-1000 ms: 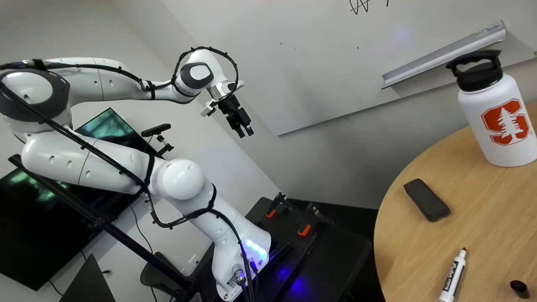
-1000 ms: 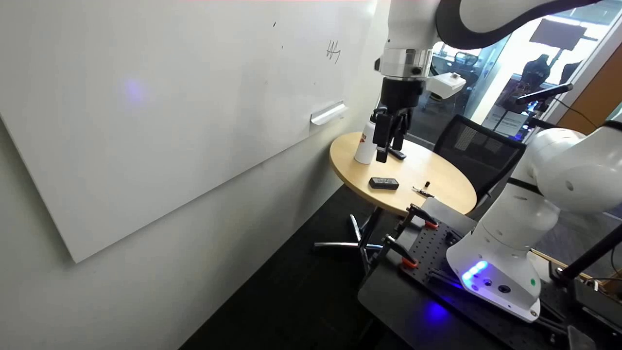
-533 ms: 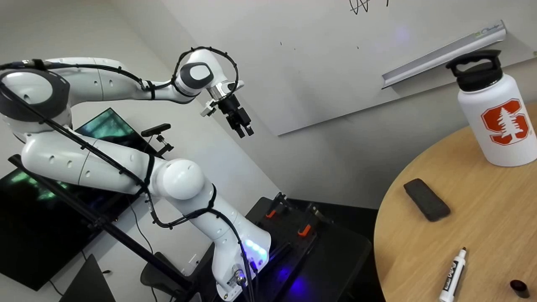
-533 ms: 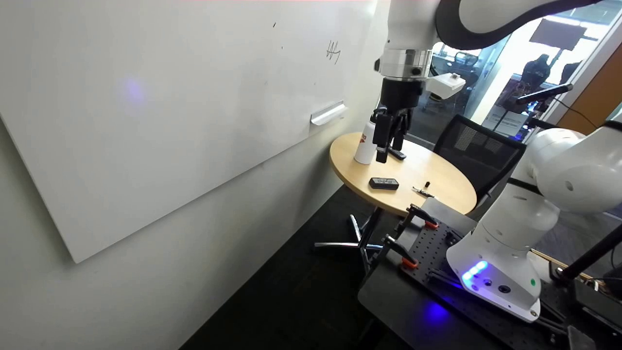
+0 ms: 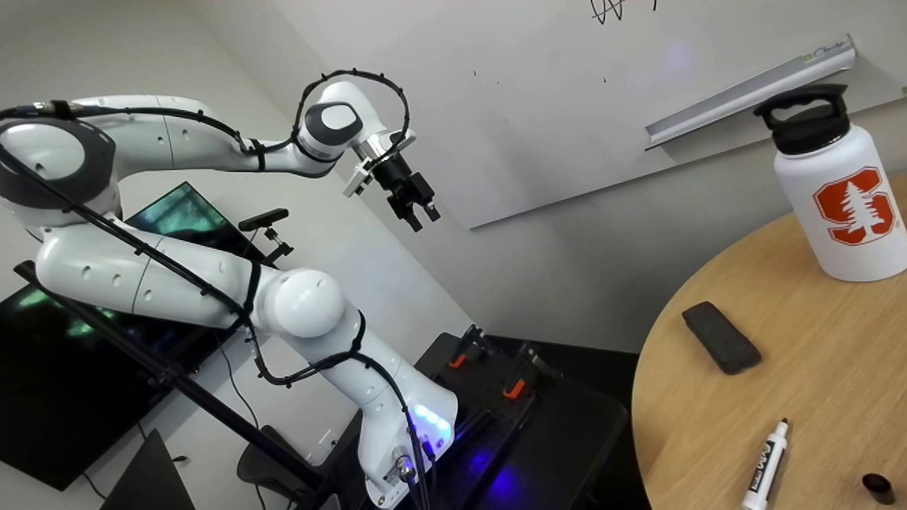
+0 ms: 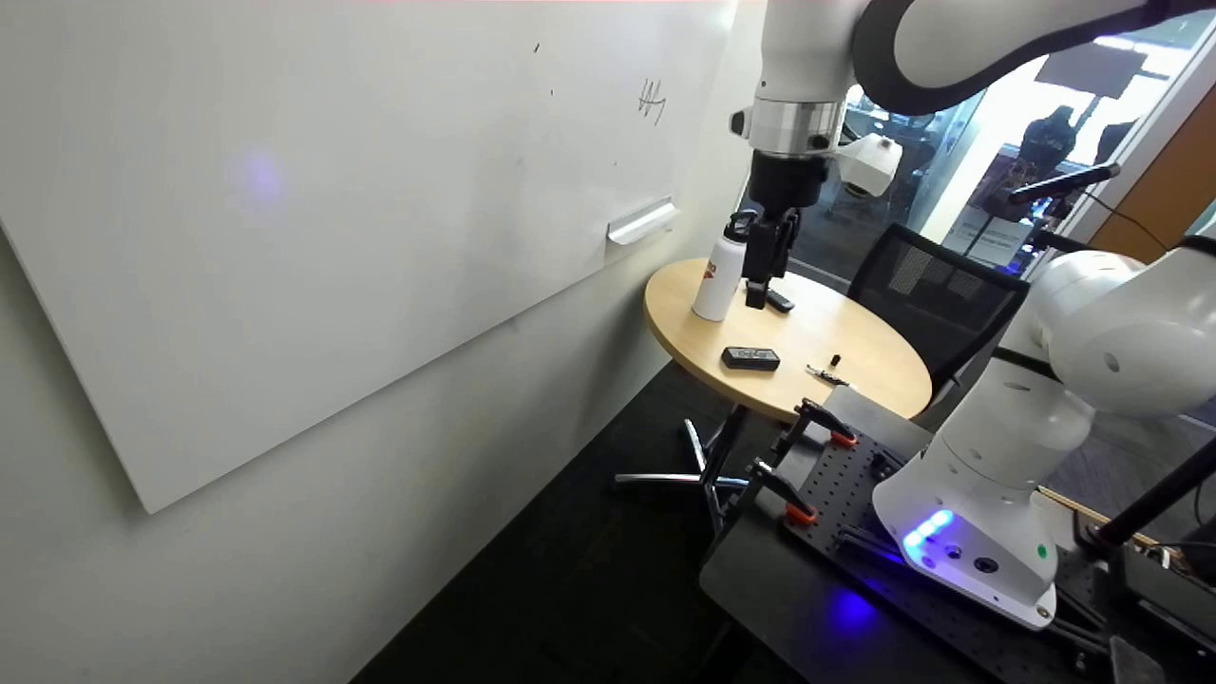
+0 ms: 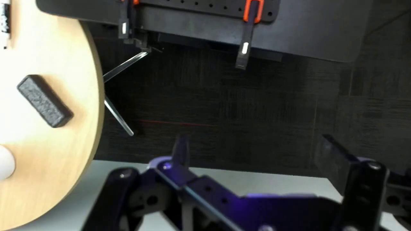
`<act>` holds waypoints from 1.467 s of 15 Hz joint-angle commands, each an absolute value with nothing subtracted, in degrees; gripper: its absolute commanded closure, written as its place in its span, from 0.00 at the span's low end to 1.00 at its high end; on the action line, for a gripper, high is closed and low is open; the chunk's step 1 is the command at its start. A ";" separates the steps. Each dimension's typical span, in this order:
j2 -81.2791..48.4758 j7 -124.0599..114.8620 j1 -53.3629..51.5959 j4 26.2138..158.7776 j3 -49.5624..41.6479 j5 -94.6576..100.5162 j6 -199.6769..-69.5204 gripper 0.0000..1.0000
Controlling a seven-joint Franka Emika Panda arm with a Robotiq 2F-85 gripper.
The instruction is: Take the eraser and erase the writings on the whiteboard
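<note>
In an exterior view, the black eraser (image 5: 721,338) lies near the edge of the round table (image 5: 836,382), between the marker (image 5: 765,464) and the white bottle (image 5: 847,202); the gripper (image 5: 424,219) hangs well apart, beyond that edge. In an exterior view, the writings (image 6: 653,100) show on the whiteboard (image 6: 332,237) above its ledge (image 6: 644,221); the marker lies near a corner of the black desk (image 6: 760,575). In the wrist view, the gripper's fingers (image 7: 337,163) stand wide apart, and the eraser sits askew to the table's edge.

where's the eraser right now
At the left of the wrist view, the eraser lies on the round table near its edge, between the marker and the white bottle.
</note>
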State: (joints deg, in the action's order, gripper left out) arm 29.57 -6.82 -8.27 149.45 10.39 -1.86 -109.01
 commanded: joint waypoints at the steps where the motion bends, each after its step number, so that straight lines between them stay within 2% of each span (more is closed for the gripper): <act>1: 33.14 4.75 -5.56 153.87 4.46 5.99 -112.15 0.00; 5: 31.51 17.47 -0.50 154.87 -4.70 15.15 -115.08 0.00; 8: 27.93 24.72 2.00 152.61 -11.33 14.27 -115.74 0.00; 9: 30.19 21.79 1.61 154.04 -8.81 14.67 -114.63 0.00; 14: 28.76 24.46 2.64 153.38 -11.14 14.48 -114.75 0.00; 18: 28.56 31.91 5.92 154.94 -14.42 24.21 -123.81 0.00; 22: 22.88 48.54 8.95 153.89 -23.68 26.65 -136.65 0.00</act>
